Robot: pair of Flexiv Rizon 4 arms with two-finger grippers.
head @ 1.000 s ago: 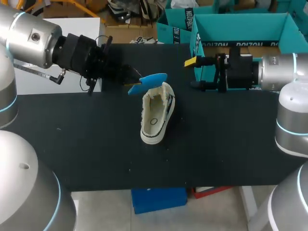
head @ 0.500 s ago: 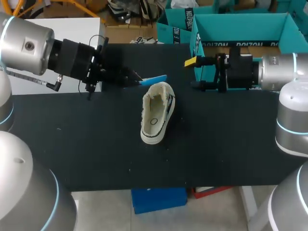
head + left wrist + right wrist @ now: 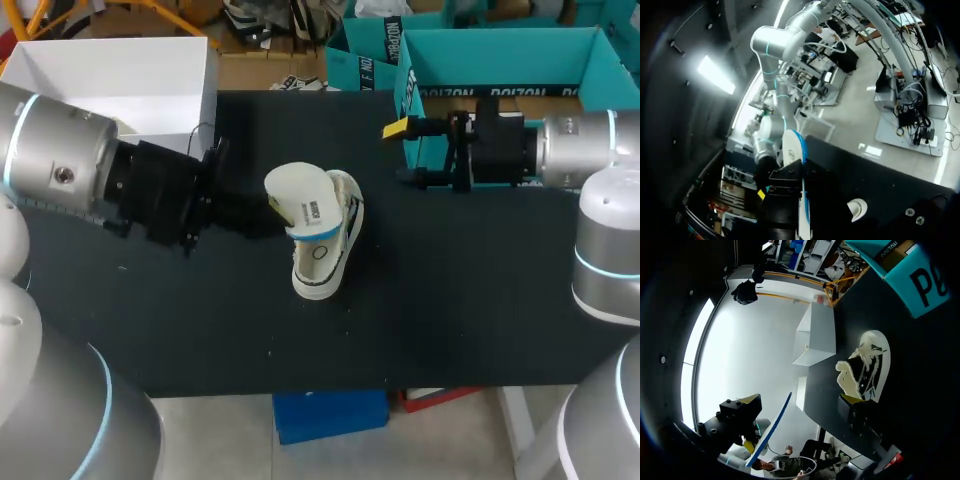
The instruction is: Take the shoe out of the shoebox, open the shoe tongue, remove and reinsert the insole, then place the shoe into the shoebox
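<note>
Now left end effector [image 3: 271,212] holds insole [image 3: 300,203] above the shoe [image 3: 324,263].

Cream insole [image 3: 298,203] tilted over white shoe [image 3: 322,266]

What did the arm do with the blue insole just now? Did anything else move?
The left gripper, shut on the insole, swung toward the table's near side and turned the insole. A second ago its blue side showed, just past the far end of the shoe. Now its cream face is up, over the shoe's opening. The shoe, the open right gripper and the teal shoebox stayed put.
</note>
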